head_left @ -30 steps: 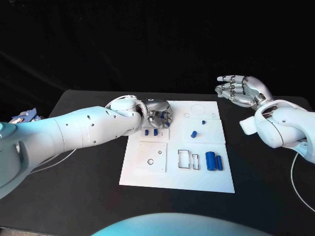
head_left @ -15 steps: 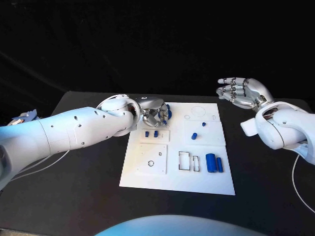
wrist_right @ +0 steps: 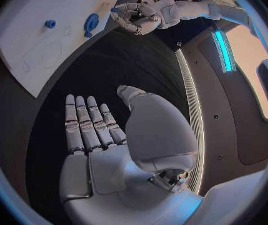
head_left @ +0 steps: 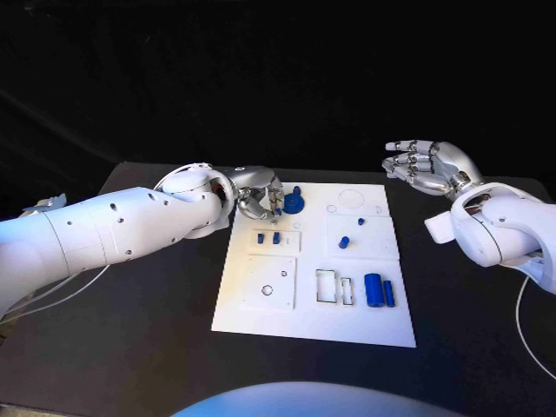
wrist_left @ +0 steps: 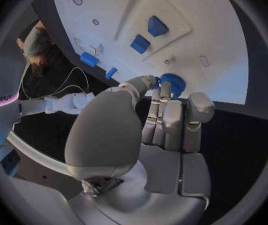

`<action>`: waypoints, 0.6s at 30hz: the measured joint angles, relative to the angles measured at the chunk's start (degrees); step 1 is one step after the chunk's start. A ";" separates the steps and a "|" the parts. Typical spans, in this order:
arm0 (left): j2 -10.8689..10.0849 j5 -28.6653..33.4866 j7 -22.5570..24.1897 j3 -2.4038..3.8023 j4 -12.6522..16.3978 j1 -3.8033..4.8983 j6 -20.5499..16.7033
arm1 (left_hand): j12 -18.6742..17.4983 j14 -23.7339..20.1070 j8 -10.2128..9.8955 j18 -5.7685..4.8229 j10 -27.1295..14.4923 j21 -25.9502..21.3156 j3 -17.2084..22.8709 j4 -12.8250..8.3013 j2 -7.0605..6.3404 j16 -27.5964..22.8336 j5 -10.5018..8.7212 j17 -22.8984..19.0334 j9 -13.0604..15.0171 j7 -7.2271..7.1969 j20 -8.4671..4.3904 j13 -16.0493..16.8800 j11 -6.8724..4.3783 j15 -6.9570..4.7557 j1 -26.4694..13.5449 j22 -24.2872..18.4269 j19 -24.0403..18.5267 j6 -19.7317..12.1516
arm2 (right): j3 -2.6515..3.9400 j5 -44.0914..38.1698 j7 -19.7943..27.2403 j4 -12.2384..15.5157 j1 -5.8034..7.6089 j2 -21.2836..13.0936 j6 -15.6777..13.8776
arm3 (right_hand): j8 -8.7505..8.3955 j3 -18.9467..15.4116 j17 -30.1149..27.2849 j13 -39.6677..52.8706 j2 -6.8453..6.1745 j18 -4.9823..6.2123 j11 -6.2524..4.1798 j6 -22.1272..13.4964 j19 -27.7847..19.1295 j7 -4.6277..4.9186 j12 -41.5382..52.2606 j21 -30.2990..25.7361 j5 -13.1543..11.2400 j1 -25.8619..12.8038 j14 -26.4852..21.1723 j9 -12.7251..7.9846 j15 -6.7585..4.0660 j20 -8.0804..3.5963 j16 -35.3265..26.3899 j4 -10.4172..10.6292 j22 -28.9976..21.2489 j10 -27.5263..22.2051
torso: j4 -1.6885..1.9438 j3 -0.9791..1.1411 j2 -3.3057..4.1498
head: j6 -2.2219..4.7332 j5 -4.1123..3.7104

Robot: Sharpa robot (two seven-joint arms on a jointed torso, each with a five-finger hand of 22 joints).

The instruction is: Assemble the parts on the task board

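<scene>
Pinching a half-hidden blue part, the left hand contrasts the right hand, partly open.

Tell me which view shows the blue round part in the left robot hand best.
The left wrist view: the blue round part sits close at the left robot hand's fingertips. The head view shows it small; the right wrist view shows it far off.

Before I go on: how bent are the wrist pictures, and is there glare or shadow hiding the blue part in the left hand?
Left wrist view: fisheye, the task board edge curves; the blue part at the left hand fingertips is lit and readable, partly covered by fingers. Right wrist view: also curved; a bright cyan strip glares at the rim, right hand evenly lit. Head view: straight, black surround, board bright, no glare.
</scene>
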 measured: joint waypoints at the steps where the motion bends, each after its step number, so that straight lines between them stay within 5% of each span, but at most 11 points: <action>1: -0.09 0.04 -0.09 0.00 -0.11 -0.01 0.18 | -0.07 0.00 0.00 0.00 0.01 0.00 0.00 0.00 0.00 0.00 0.00 -0.03 0.00 0.00 0.00 0.00 -0.01 0.00 0.00 -0.02 0.00 0.00 | 0.00 0.01 0.00 0.00 -0.01 0.02 0.02 | 0.00 0.00 0.00 0.00 0.00 0.00 0.00 0.00 0.00 0.00 0.00 0.00 0.00 0.00 0.00 0.00 0.00 0.00 0.00 0.00 -0.04 0.00 | -0.01 0.01 0.01 | 0.01 -0.01; 18: 0.25 0.29 -0.75 -0.44 -1.92 -0.24 2.44 | -0.22 0.00 -0.16 0.01 0.40 0.00 0.00 0.00 -0.31 0.00 0.07 -0.47 0.07 0.01 0.00 0.00 0.00 0.00 -0.31 -0.10 0.00 -0.01 | 0.00 0.06 0.00 0.05 -0.08 0.00 0.25 | 0.00 0.00 -0.05 0.00 0.00 0.00 0.00 0.00 0.00 0.00 0.00 0.00 0.00 0.00 0.00 -0.01 0.00 0.00 0.00 0.00 -0.05 -0.01 | -0.07 0.07 0.04 | -0.15 0.20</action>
